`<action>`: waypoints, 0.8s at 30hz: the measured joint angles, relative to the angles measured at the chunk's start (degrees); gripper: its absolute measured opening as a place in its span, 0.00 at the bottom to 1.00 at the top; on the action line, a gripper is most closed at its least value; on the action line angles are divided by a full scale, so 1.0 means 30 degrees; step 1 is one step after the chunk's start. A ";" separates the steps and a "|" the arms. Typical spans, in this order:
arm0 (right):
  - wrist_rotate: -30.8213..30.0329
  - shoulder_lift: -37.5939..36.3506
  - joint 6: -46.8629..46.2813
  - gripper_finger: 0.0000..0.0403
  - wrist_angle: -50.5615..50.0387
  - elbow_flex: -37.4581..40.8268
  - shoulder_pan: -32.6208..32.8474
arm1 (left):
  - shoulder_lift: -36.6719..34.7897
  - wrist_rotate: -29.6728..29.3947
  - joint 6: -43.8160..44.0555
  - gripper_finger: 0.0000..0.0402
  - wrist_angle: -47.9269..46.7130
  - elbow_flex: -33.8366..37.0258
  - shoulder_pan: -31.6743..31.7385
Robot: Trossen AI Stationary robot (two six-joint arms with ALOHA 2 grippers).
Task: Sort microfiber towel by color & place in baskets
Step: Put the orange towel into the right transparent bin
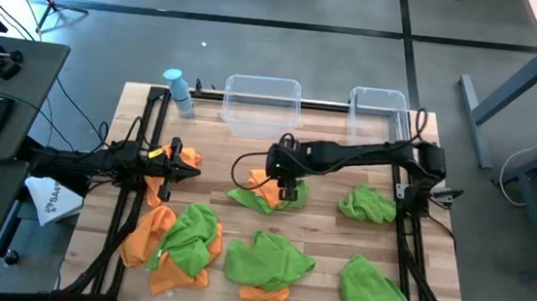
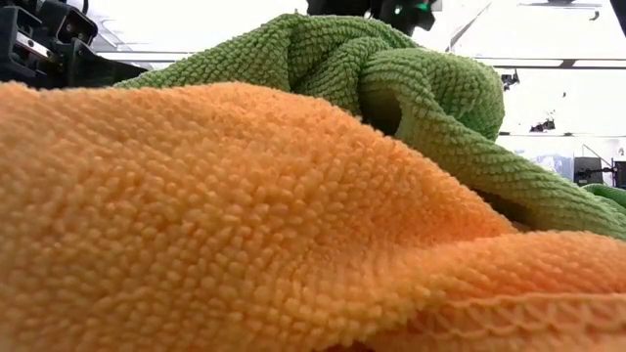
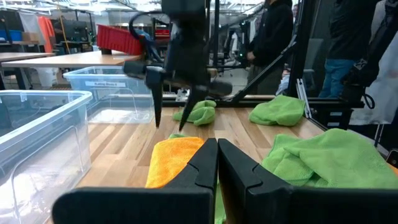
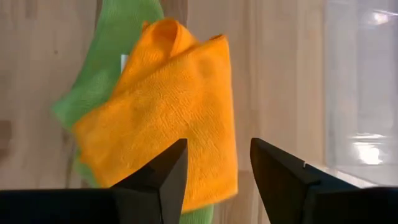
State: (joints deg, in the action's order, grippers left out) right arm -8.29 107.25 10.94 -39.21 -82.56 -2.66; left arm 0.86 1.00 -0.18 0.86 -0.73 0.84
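Directly below the open right pincer (image 4: pixel 217 163) lies an orange towel (image 4: pixel 168 118).

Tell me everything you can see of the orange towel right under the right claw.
The orange towel is a nubby microfiber cloth, loosely folded with one rumpled corner raised. It lies flat on the wooden table near the centre, in front of the wider basket, not in it. It rests partly on top of a green towel that sticks out beneath it. The right claw hangs open directly above it, fingers apart; whether they touch the cloth I cannot tell.
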 joint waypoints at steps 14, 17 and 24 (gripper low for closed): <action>0.1519 0.2398 0.0030 0.38 0.0419 0.0007 -0.0015 | -0.0001 -0.0002 -0.0003 0.00 -0.0004 0.0003 -0.0004; 0.1909 0.2799 0.0229 0.30 0.0576 0.0007 -0.0025 | 0.0001 -0.0002 -0.0003 0.00 -0.0001 0.0006 -0.0007; 0.2118 0.2893 0.0261 0.03 0.0552 0.0007 0.0007 | 0.0001 -0.0002 -0.0003 0.00 -0.0006 0.0001 -0.0001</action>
State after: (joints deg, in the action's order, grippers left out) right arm -1.93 115.93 11.72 -37.56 -82.54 -2.63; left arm 0.86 0.99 -0.19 0.85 -0.73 0.84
